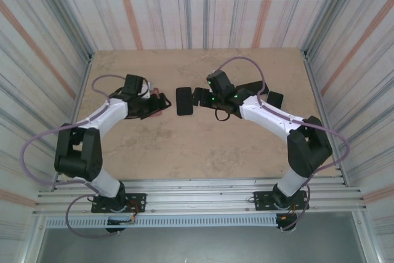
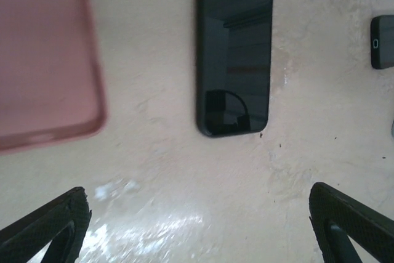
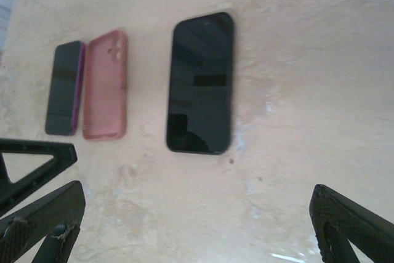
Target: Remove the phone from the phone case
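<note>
A bare black phone [image 1: 183, 101] lies screen up on the beige table between my two grippers. The left wrist view has the phone [image 2: 234, 50] just ahead of my left gripper [image 2: 197, 192], whose fingers stand wide apart with only table between them. An empty pink phone case [image 2: 43, 60] lies to the phone's left. From the right wrist, the phone [image 3: 201, 84] lies ahead of my right gripper [image 3: 196, 192], also open and empty, with the pink case [image 3: 106, 84] to its left. From above, my left gripper [image 1: 157, 104] and right gripper [image 1: 198, 97] flank the phone.
A second phone in a purple case [image 3: 64, 87] lies beside the pink case. A dark grey object [image 2: 383, 41] sits at the right edge of the left wrist view, and a black item [image 1: 275, 98] lies behind the right forearm. Striped walls enclose the table.
</note>
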